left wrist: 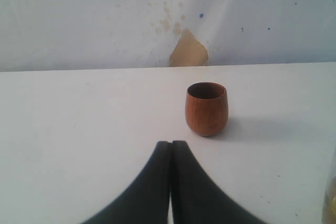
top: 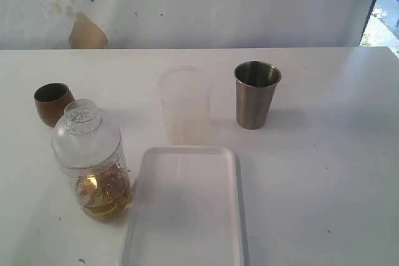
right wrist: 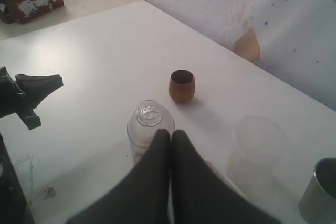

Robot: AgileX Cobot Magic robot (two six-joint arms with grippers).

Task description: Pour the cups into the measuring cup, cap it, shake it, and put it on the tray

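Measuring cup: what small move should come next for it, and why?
Probably open the right gripper, whose jaws are shut, facing the measuring cup. The cup is open, looks nearly empty and stands on the table beside the tray, not on it, so it needs gripping.

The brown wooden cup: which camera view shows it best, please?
The left wrist view. There the wooden cup stands upright, close and unblocked, with its open rim clear. The exterior view shows the cup smaller, near the left side of the picture. The right wrist view shows the cup small and far.
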